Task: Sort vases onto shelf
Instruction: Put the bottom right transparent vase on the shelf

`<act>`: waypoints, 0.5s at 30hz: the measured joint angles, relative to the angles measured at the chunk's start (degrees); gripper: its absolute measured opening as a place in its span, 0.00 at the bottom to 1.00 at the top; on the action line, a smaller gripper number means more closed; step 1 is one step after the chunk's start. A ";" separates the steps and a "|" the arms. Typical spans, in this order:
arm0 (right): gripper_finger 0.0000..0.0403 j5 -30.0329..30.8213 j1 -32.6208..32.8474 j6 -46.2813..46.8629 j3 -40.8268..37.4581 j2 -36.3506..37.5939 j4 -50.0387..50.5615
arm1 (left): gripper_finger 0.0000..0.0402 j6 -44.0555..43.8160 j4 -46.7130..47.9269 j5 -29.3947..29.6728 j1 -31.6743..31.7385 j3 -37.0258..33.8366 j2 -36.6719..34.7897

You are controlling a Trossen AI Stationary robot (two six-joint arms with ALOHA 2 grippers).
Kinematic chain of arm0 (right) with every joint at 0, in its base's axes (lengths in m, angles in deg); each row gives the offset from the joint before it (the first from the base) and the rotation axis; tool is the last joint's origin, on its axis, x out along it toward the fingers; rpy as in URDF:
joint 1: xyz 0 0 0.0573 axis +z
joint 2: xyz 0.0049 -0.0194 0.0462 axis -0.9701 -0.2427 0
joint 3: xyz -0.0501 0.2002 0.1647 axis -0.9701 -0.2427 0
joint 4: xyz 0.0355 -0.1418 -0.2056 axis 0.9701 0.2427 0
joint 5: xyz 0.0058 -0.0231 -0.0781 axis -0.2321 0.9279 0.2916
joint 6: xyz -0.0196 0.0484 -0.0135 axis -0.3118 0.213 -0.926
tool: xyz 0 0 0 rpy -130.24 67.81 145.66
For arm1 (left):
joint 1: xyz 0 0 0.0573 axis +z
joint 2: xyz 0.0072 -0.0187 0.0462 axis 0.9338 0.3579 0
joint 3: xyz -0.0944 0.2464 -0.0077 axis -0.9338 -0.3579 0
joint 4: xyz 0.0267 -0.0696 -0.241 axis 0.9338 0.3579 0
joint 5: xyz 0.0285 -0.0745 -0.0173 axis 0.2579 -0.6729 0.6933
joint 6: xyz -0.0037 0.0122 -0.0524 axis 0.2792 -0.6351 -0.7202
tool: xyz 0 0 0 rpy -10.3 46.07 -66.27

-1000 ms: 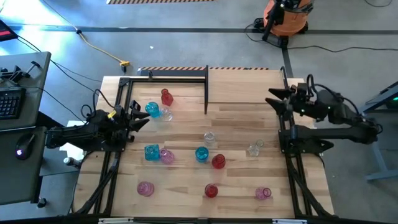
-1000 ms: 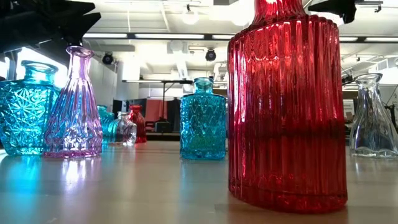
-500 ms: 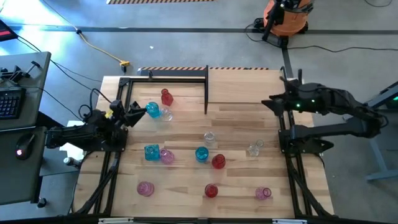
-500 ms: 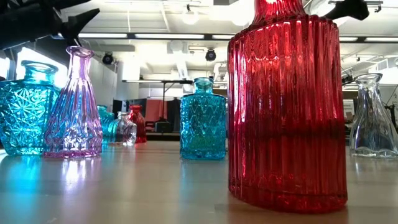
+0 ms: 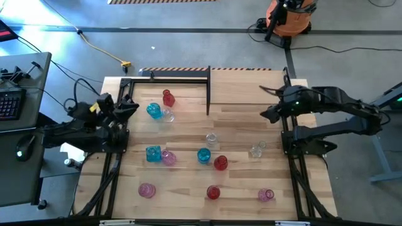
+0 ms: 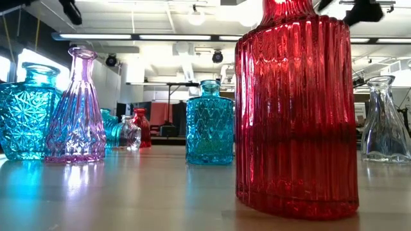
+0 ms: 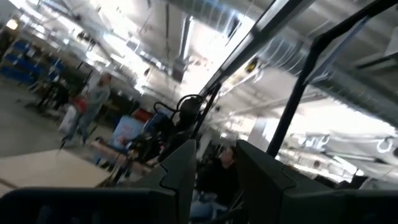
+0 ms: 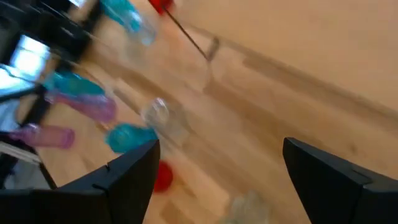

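Several glass vases stand on their bases on the table. A red vase [image 5: 168, 98], a turquoise one [image 5: 153, 110] and a clear one [image 5: 167, 115] stand on the tabletop, left of the pale shelf [image 5: 185, 94]. Others stand nearer: turquoise [image 5: 153, 154], pink [image 5: 168, 157], turquoise [image 5: 203, 155], red [image 5: 220, 164], clear [image 5: 211, 139]. My left gripper [image 5: 130, 105] is at the table's left edge, tipped up and empty, with a narrow gap between its fingers [image 7: 216, 168]. My right gripper [image 5: 264, 102] hangs over the table's right part, wide open and empty [image 8: 221, 162].
Near the front edge stand a pink vase [image 5: 146, 190], a red one [image 5: 213, 192] and a pink one [image 5: 266, 195]. A clear vase [image 5: 256, 149] stands at the right. A black bar [image 5: 208, 94] bounds the shelf on its left. Bare wood lies between the shelf and my right gripper.
My left gripper has drawn back toward the table's left and far edges, risen and tipped upward, away from the turquoise vase. My right gripper has swung out toward the table's left, over the tabletop, and tipped down. No vase has moved.
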 joint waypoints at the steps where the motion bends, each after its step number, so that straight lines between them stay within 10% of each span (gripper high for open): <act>1: 0.80 -0.53 0.00 1.38 -0.01 -0.41 2.03 | 0.26 0.27 1.50 0.00 0.00 1.52 1.19; 15: 0.80 -6.33 0.02 10.67 -0.08 -2.78 14.84 | 0.26 7.08 3.04 -0.11 0.00 9.99 15.30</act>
